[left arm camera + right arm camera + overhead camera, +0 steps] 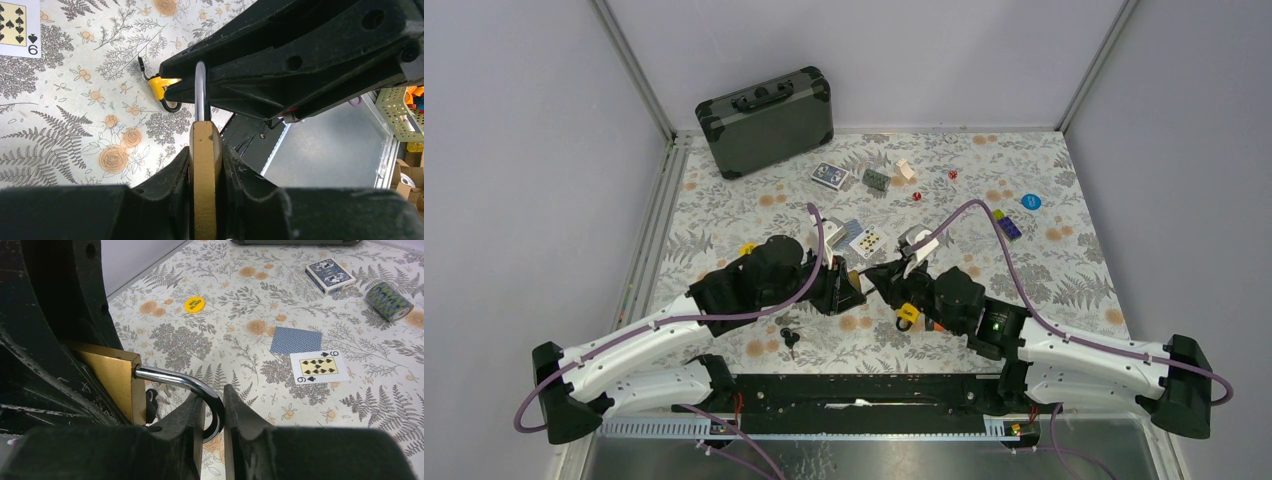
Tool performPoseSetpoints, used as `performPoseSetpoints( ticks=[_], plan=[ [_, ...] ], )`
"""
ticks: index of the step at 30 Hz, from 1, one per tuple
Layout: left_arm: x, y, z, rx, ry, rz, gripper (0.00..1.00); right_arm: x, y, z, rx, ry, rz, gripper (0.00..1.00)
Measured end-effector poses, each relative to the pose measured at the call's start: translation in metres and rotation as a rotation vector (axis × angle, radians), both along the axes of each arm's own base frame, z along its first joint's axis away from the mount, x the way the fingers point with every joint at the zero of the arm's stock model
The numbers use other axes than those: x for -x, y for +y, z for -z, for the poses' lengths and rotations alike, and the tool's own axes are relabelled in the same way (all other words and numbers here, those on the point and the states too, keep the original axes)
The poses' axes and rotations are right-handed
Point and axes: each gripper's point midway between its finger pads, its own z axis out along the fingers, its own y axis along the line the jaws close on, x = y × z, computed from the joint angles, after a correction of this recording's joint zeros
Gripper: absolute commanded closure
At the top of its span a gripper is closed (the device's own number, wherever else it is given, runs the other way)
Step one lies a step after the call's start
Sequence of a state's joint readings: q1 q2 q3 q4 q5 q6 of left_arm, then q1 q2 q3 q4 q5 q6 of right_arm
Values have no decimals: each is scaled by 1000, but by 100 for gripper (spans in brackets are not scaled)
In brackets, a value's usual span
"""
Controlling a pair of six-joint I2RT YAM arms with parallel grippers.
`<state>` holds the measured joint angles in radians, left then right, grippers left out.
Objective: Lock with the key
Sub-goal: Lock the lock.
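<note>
We note the left gripper (205, 156) clamped on the flat brass padlock (204, 145), and the right gripper (214, 401) pinching its curved chrome shackle (167, 377); an off-axis push may twist it free.

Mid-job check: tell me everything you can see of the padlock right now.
The padlock has a flat, brass-coloured body and a shiny, curved metal shackle. It is held off the table between both arms: the left tool clamps the body's flat faces, the right tool pinches the shackle's bend. Whether the shackle is latched is hidden; no keyhole shows.
</note>
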<state>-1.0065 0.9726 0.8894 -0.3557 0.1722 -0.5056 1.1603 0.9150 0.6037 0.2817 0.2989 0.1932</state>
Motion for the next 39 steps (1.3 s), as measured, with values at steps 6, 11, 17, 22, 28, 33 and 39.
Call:
performPoseSetpoints(
  ticks=[6, 11, 17, 22, 28, 33, 39],
  plan=[
    [1, 2, 3, -11, 8, 0, 100, 2, 3, 3, 2, 9, -2, 100],
    [3, 5, 8, -35, 23, 0, 100, 5, 8, 8, 5, 22, 3, 100],
    [6, 9, 14, -60, 43, 1, 100, 9, 13, 15, 15, 39, 4, 100],
    [11, 13, 21, -87, 71, 7, 100, 17, 20, 19, 19, 52, -20, 100],
    [21, 18, 30, -125, 113, 28, 100, 28, 27, 26, 41, 57, -53, 100],
    [27, 20, 33, -138, 132, 43, 100, 34, 29, 28, 57, 50, -73, 100],
    [30, 16, 28, -115, 126, 65, 100, 35, 21, 23, 68, 27, -38, 100]
  ],
)
